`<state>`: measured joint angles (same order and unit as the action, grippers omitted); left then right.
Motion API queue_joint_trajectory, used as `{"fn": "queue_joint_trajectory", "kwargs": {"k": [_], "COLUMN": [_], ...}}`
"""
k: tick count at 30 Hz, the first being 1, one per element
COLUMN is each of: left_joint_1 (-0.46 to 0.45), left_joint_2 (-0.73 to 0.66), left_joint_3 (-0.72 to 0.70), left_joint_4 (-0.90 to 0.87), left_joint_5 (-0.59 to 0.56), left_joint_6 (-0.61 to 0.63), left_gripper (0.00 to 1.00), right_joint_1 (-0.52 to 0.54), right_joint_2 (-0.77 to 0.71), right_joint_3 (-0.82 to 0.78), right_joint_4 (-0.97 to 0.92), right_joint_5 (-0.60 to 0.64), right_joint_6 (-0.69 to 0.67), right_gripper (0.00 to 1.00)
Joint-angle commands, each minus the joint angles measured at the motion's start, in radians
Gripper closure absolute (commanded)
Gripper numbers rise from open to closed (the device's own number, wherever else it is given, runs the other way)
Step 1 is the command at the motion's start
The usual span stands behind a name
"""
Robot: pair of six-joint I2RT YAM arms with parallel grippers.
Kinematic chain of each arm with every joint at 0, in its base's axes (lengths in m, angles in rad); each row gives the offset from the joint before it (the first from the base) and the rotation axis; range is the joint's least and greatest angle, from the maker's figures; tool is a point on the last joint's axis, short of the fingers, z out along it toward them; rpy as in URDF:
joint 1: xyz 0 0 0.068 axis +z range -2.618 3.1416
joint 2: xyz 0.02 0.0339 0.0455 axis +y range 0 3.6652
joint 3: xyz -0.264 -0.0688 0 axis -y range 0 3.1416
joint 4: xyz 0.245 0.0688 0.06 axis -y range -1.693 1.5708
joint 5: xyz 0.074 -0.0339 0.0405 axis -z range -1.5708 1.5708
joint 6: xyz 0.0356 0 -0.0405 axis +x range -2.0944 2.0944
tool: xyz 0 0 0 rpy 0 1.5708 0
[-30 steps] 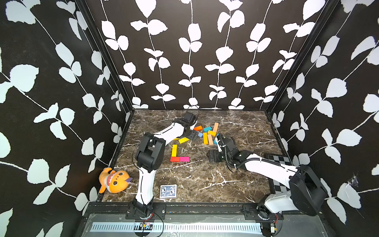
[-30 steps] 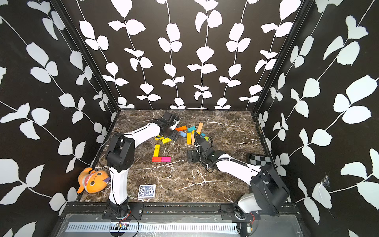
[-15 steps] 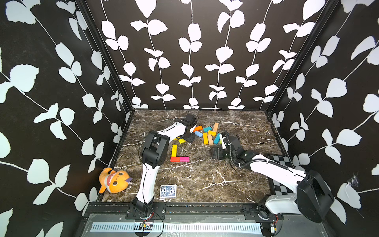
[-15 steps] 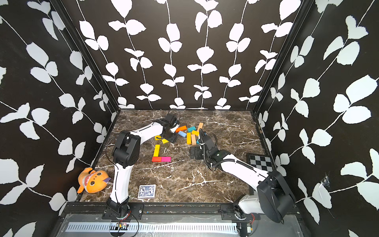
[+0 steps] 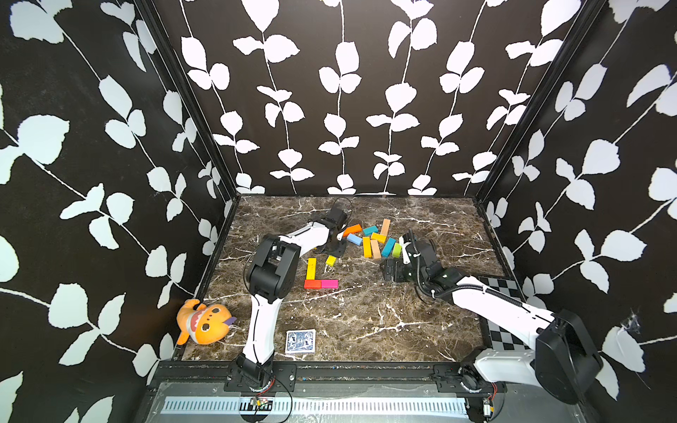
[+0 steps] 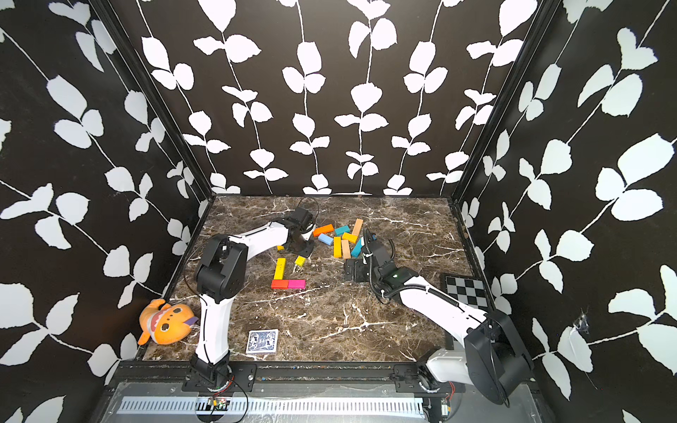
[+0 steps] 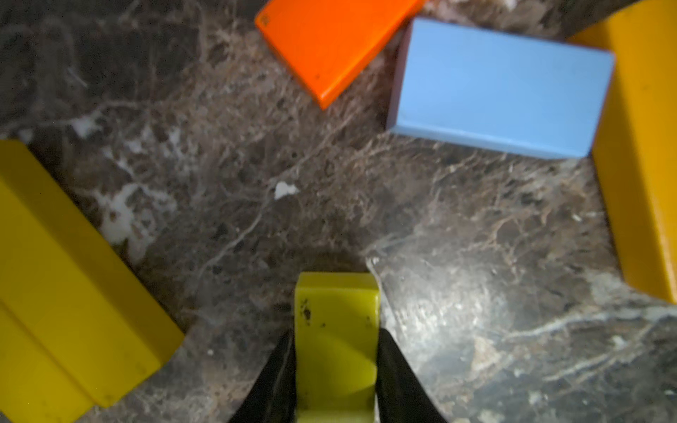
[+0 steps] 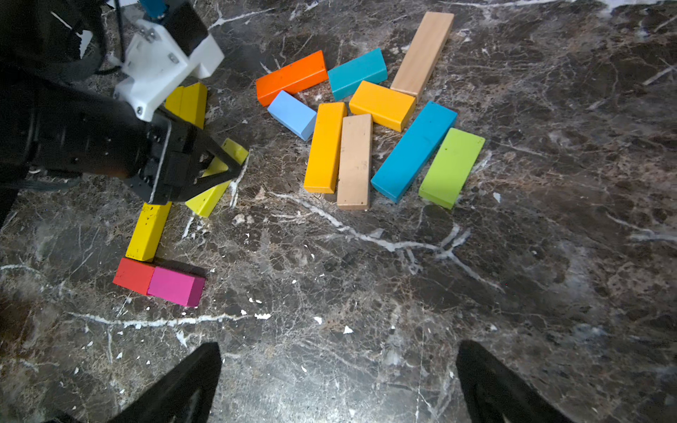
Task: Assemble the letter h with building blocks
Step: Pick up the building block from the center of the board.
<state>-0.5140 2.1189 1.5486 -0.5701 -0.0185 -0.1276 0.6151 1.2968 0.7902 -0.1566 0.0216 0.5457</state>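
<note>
Down at the front corner of the marble tabletop (image 5: 366, 329), hard by the side wall, an orange plush toy (image 5: 205, 322) lies on its side with its toothy mouth open. Both top views catch it (image 6: 166, 322). Near it along the front edge, a blue-patterned playing card (image 5: 300, 341) lies flat and patterned side up, touching nothing. Over on the far side from the toy, a black-and-white checkerboard (image 6: 465, 290) lies flat against the table's edge, well apart from the card. All around stand black walls (image 5: 348, 91) covered in white leaf vines. Below the table's front edge runs a slotted metal strip (image 5: 329, 405).
</note>
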Motion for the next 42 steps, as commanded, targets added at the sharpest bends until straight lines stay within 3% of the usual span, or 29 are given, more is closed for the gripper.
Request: {"fn": "queue_joint_trajectory", "kwargs": {"k": [1, 4, 8, 19, 26, 34, 42], "left_joint_1": [-0.008, -0.02, -0.027, -0.055, -0.082, -0.09, -0.115], "left_joint_2": [-0.082, -0.111, -0.115, -0.077, -0.091, -0.392, -0.799], "left_joint_3": [-0.054, -0.07, -0.067, -0.095, -0.107, -0.261, -0.559], "left_joint_4": [0.038, 0.036, -0.022, -0.075, -0.045, 0.053, -0.07], "left_joint_5": [0.025, 0.003, -0.032, -0.103, -0.145, -0.121, -0.153], "left_joint_6": [-0.09, -0.084, -0.075, -0.058, -0.061, -0.147, -0.263], "left_gripper": [0.6, 0.45, 0.42, 0.54, 0.78, 0.8, 0.81], "right_joint_1": [-0.015, -0.026, -0.035, -0.045, -0.046, -0.048, -0.049], "right_joint_2": [0.014, 0.011, 0.002, -0.02, -0.071, -0.091, -0.074], "right_joint_3": [0.023, 0.0, -0.029, -0.086, -0.139, -0.166, -0.169], "right_joint_4": [-0.027, 0.001, 0.032, 0.124, 0.172, 0.172, 0.183], "right_joint_5": [0.011, 0.017, 0.02, 0.016, 0.064, 0.11, 0.089], "right_joint_6": [-0.009, 0.008, 0.018, 0.043, 0.046, 0.036, 0.048], "right_gripper": [0.01, 0.01, 0.01, 0.01, 0.0, 0.01, 0.01]}}
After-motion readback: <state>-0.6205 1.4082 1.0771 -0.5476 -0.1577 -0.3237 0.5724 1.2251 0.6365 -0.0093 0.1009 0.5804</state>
